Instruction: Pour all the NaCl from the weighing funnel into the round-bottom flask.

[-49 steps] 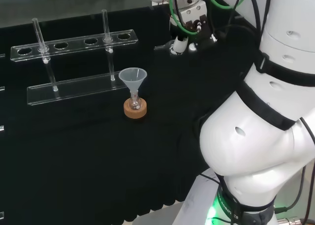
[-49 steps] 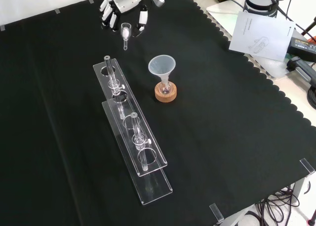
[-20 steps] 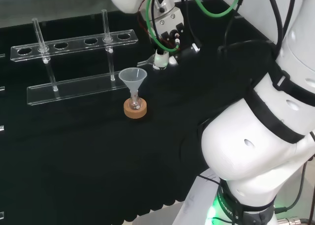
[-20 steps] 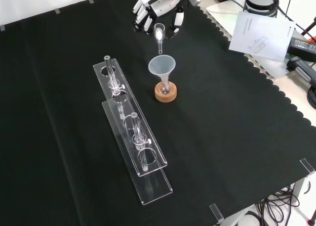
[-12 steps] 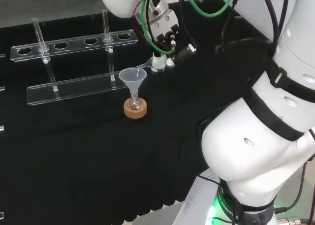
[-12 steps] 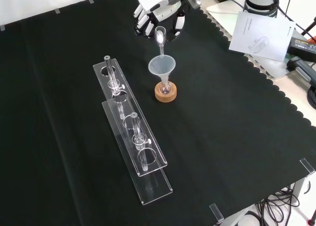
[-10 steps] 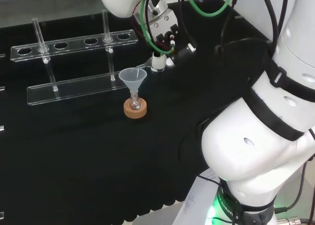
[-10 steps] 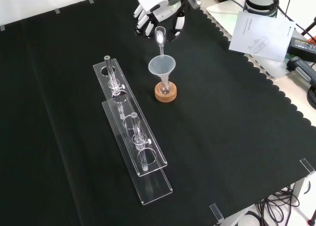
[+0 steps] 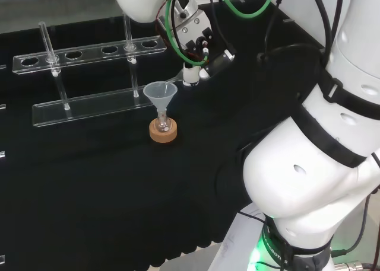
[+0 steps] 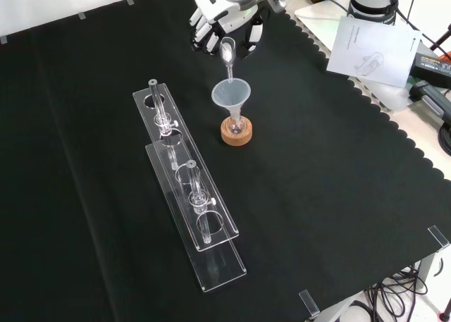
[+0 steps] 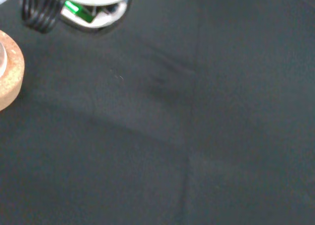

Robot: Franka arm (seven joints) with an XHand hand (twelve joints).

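Robot hand (image 10: 224,20) pinching weighing funnel (image 10: 227,56) by bowl, spout tipping into funnel (image 10: 231,94) atop flask (image 10: 236,127) on cork ring (image 10: 236,134); glassware looking light, fragile, slippery; gripping at bowel-end bowl safest.

Round tan cork ring stand (image 11: 7,77): cut by wrist view's edge. Small clear round-bottom flask (image 10: 236,128) on it: contents too small to tell. White arm links (image 9: 320,164): hide black cloth's right side, head view.
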